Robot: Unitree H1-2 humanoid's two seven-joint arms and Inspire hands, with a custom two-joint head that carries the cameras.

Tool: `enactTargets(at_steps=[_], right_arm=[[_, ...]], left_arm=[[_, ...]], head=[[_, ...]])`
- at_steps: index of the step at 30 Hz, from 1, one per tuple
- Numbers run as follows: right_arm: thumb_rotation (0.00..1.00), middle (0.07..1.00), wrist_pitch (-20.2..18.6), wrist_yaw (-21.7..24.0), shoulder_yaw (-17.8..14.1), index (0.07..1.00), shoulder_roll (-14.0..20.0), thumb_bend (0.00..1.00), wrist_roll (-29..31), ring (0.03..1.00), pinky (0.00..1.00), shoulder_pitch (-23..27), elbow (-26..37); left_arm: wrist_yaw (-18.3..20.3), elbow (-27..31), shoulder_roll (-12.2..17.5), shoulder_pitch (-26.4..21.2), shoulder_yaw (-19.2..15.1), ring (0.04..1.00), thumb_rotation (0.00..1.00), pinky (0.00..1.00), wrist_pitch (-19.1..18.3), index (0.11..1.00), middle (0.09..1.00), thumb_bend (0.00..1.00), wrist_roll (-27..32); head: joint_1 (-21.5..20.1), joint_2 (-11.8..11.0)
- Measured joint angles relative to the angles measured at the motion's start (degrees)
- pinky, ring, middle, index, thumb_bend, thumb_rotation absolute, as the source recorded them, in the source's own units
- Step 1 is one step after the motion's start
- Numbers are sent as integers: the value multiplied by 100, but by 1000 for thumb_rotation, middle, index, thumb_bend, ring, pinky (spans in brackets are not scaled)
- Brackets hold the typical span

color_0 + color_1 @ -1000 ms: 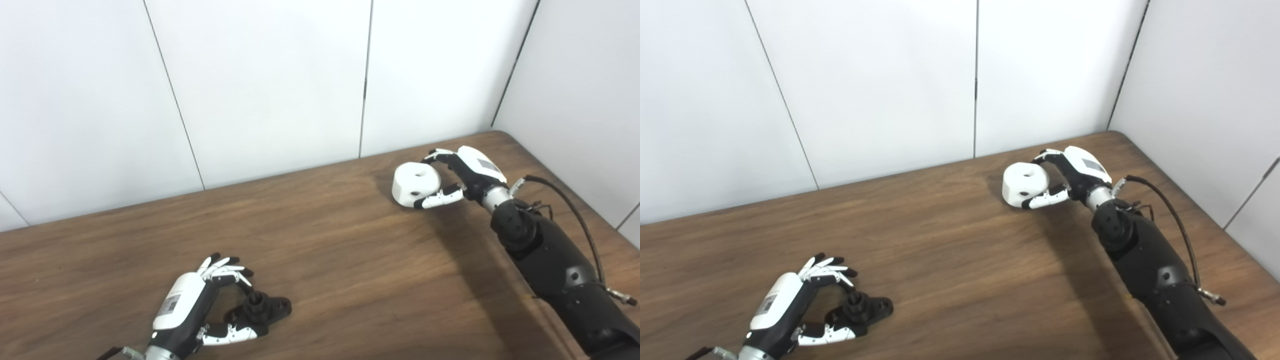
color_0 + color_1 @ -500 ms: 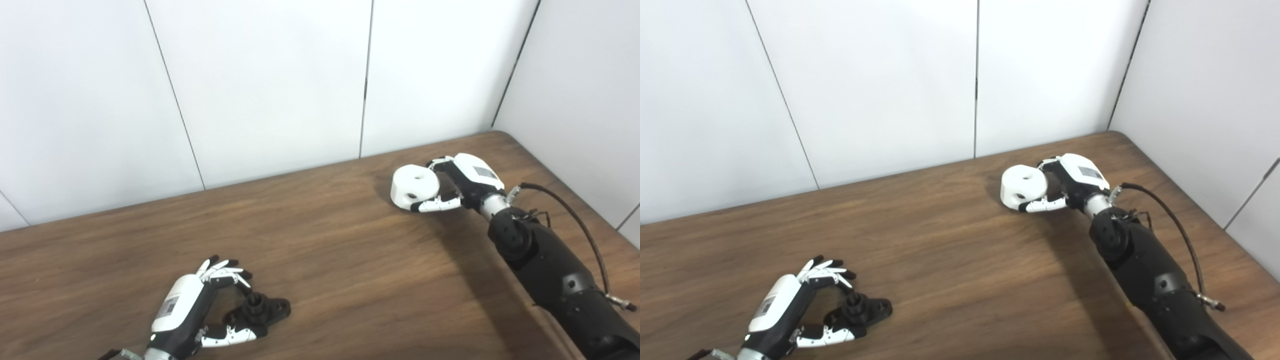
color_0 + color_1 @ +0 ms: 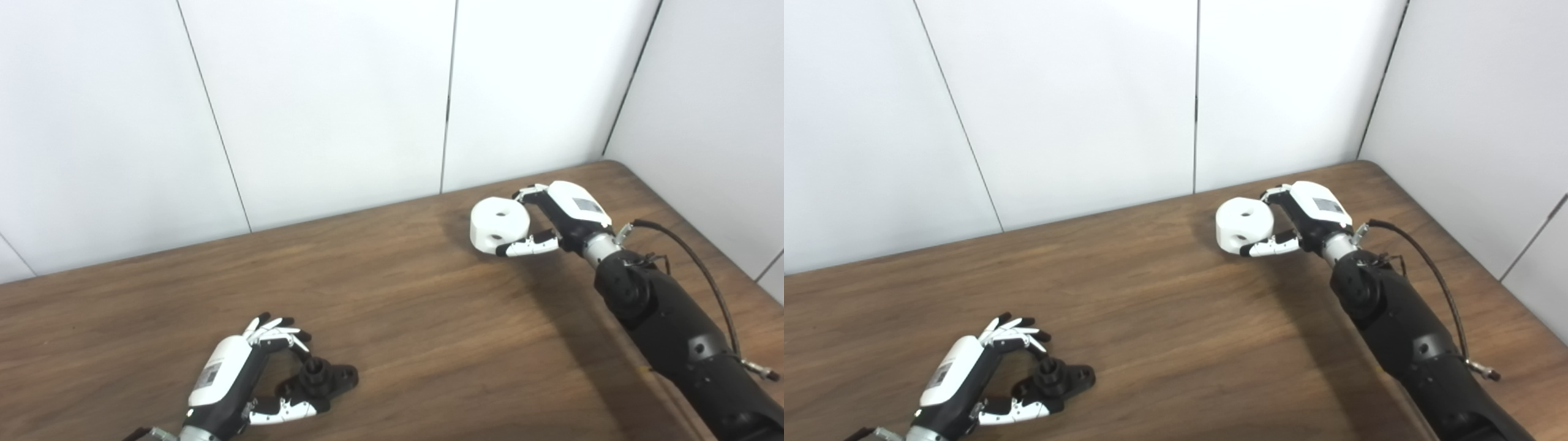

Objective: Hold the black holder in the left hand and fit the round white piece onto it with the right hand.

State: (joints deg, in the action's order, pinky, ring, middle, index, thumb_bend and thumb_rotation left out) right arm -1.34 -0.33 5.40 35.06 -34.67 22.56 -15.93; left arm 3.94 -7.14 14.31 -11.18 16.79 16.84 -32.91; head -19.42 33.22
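My right hand [image 3: 560, 214] is up in the upper right of the frame, near the far corner of the table [image 3: 398, 318], and it's got the white piece [image 3: 497, 224] pinched: fingers [image 3: 528, 193] curled over the far side, thumb [image 3: 527, 247] pressed along the near lower edge. The piece looks raised off the wood, with a shadow under and behind it. It's a round puck with a hole in its top face and a smaller hole in its side wall, tilted a little toward the camera.

Down in the lower left of the frame, my left hand [image 3: 968, 380] lies low on the table around the holder [image 3: 1056, 380]. The fingers [image 3: 1013, 331] arch over its far side and the thumb [image 3: 1013, 411] runs along the near side at the base. The hand is half-curled around it, and I can't tell whether it's truly clamped or only cupping it. The holder sits on the wood, a black base with a short round post standing up from it and a flat tab with a hole sticking out to the right.

The two parts are well apart, with bare brown wood between them. My right forearm [image 3: 674, 331] slants in from the lower right, a black cable [image 3: 704, 275] looping beside it. White wall panels [image 3: 306, 92] fill the top of the frame.
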Motion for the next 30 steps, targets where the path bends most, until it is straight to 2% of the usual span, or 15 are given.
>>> enactTargets(at_steps=[13,20,24,30], right_arm=[[389,821,11,67,21,574,-94,462,-58,902,762,-136,988],[369,818,124,110,59,566,-255,460,-47,890,726,-236,1610],[325,809,204,217,118,561,-428,466,-25,881,711,-288,1995],[312,806,324,466,237,557,-678,453,44,882,712,-293,2420]], left_arm=[[-211,-350,-2,-236,-55,889,63,1000,10,483,752,524,-107],[-292,-477,-7,-324,-50,889,63,1000,1,483,753,525,-128],[-325,-530,-6,-354,-50,887,64,1000,-1,483,750,524,-119],[-336,-548,-12,-381,-17,886,64,1000,-5,483,751,525,-120]], head=[[44,9],[158,-9],[184,-9],[360,26]])
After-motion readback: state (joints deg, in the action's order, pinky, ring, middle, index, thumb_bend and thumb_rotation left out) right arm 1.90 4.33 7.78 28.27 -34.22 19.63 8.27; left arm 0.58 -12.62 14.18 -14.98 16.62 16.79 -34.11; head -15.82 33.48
